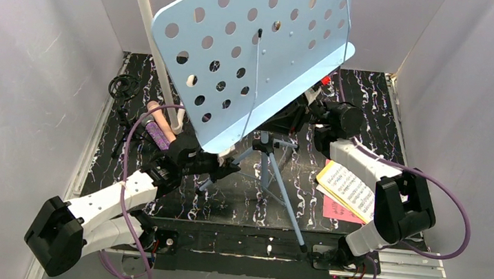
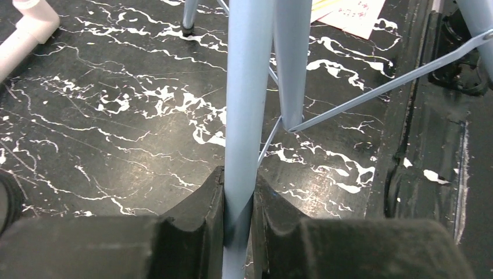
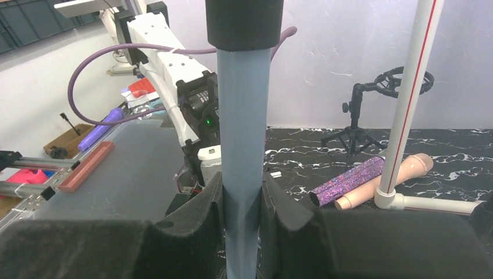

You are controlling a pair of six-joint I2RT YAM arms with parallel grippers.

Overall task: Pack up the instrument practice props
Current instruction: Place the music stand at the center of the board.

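1. The light-blue perforated music rack stood tilted high over the middle of the table on its own tripod legs. We had both arms on the stand beneath it. It looked top-heavy, so any uneven pull risked tipping the whole thing.
2. The left gripper was squeezed tight on one light-blue leg tube, with a pad against each side. The tube looked smooth and round. We judged it could slide through the pads, or twist, if the leg were folded at an angle.
3. The right gripper was clamped on the upright post, just below a black collar. If the two arms pulled against each other, the thin braces between the legs looked likeliest to bend first.
4. On the left lay the glittery purple microphone and the pink microphone, side by side at the foot of the white pipe frame. A black tripod mic mount stood behind them. A swinging leg or a dropping rack could knock any of these, or hit the pipe.
5. On the right, the sheet-music pages lay near the right arm. A stand foot dragged across them could crumple or scatter them.
6. A purple cable looped off the left arm close to the rack's lower edge, so we reckoned it could snag.
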